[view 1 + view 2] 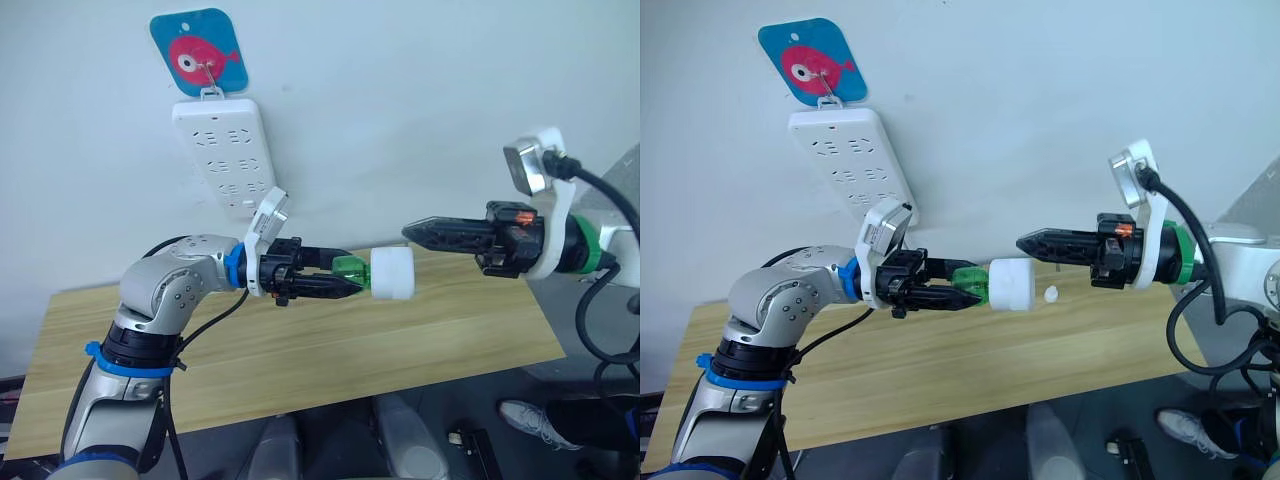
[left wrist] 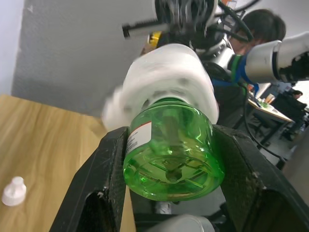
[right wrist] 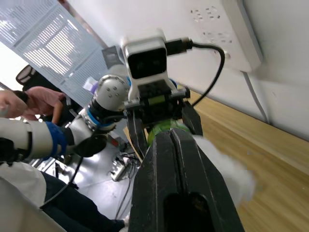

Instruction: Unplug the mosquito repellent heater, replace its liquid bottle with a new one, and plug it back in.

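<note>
My left gripper (image 1: 345,276) is shut on a green liquid bottle (image 1: 348,267), held sideways above the table. The white mosquito repellent heater (image 1: 392,273) sits on the bottle's far end, and its prongs are hidden. The left wrist view shows the bottle (image 2: 171,145) clamped between both fingers with the heater (image 2: 169,77) beyond it. My right gripper (image 1: 412,232) is shut and holds nothing. Its tip hovers just above and to the right of the heater, apart from it.
A white power strip (image 1: 225,155) hangs on the wall from a blue fish hook plate (image 1: 197,50), above my left arm. The wooden table (image 1: 300,360) lies below, with a small white cap (image 1: 1051,294) on it. A person (image 2: 256,24) sits in the background.
</note>
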